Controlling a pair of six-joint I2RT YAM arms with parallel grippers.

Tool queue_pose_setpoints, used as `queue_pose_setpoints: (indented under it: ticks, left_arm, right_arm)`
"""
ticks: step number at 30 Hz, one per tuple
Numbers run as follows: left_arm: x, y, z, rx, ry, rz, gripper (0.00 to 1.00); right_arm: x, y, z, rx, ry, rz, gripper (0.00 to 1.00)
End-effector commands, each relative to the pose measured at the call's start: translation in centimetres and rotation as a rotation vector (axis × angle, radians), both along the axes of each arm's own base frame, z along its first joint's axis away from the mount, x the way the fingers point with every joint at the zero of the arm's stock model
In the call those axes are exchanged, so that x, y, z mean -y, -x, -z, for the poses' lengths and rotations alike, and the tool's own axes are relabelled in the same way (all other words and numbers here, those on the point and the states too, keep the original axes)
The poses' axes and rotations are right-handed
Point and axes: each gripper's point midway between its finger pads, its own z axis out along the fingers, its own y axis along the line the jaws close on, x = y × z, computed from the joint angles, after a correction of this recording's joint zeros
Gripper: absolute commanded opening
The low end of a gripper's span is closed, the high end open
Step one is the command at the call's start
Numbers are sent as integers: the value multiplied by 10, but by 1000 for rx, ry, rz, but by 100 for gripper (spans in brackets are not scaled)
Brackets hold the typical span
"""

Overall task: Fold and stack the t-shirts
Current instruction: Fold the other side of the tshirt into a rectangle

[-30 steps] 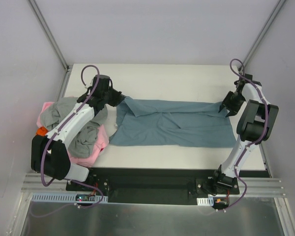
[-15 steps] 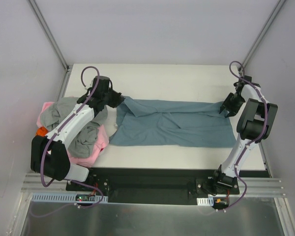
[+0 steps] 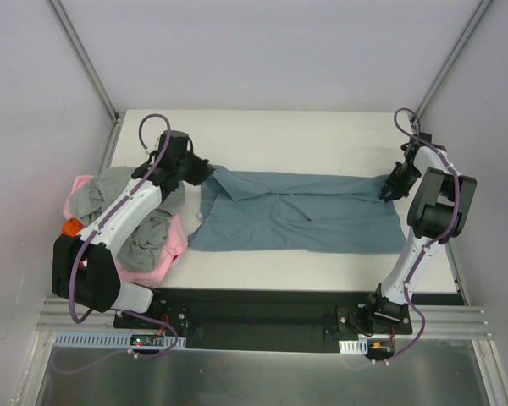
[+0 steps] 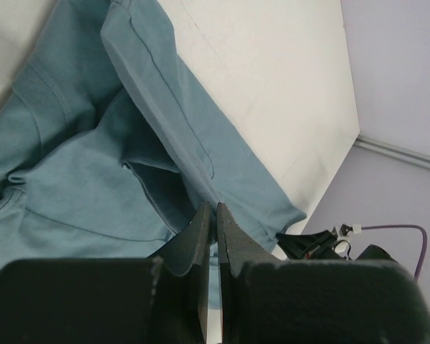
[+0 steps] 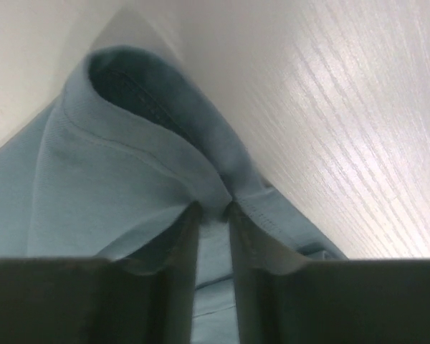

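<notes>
1 slate-blue shirt (image 3: 296, 216) lies spread flat across the middle of the white surface (image 3: 322, 135), long side running left to right, with its collar end toward the left. It shows 1 long fold along its upper edge and a few loose creases near the middle.

2 arms reach to it, 1 at each end. The left hand (image 3: 207, 173) sits at the shirt's upper left corner. In the left wrist view its 2 fingers (image 4: 201, 236) are pressed together with no gap, tips raised well above the white surface. I cannot tell whether any cloth is caught between them.

The right hand (image 3: 391, 188) is at the shirt's upper right corner. In the right wrist view its 2 fingers stand narrow with a pucker of the hem pinched between the tips, and the edge beyond them curls up in 1 small loop off the surface.

At the left edge of the surface, well apart from the right hand and under the left arm, is 1 heap of crumpled shirts in 3 colours: grey cloth (image 3: 110, 193) on top, pink cloth (image 3: 165, 258) beneath, and 1 small bit of orange cloth (image 3: 70, 226) at the outer side. How many shirts the heap holds cannot be counted.
</notes>
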Motion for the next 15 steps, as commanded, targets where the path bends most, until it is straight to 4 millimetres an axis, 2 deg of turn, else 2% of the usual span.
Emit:
queue_pose_setpoints:
  ticks: [1, 2, 3, 7, 8, 9, 10, 12, 13, 14, 15]
  left_arm:
    - [-3, -1, -23, 63, 3, -1, 0]
    - [-2, -1, -24, 66, 3, 3, 0]
    - [-3, -2, -26, 71, 2, 3, 0]
    - [-1, -7, -34, 92, -5, 17, 0]
    - [0, -9, -36, 100, -14, 27, 0]
    - [0, -11, -42, 114, -12, 29, 0]
    - [1, -13, -42, 113, -15, 33, 0]
    - [3, -15, -45, 119, -11, 41, 0]
    - [3, -15, -44, 116, -11, 38, 0]
    - [3, -15, -43, 112, -10, 41, 0]
    - [3, -15, -43, 111, -7, 40, 0]
  right_arm:
    - [8, -3, -8, 13, 29, 29, 13]
    - [9, -3, -11, 18, 41, 31, 4]
    - [10, -3, -17, 27, 46, 26, 1]
    - [18, -10, -51, 73, 92, 1, 1]
    - [17, -12, -57, 78, 86, -4, 8]
    - [19, -17, -67, 90, 91, -8, 9]
    - [19, -17, -70, 96, 93, -15, 10]
    - [19, -20, -70, 98, 93, -19, 20]
    - [20, -22, -71, 101, 96, -20, 20]
    - [13, -22, -63, 85, 54, -32, 18]
    - [12, -21, -60, 74, 43, -33, 10]
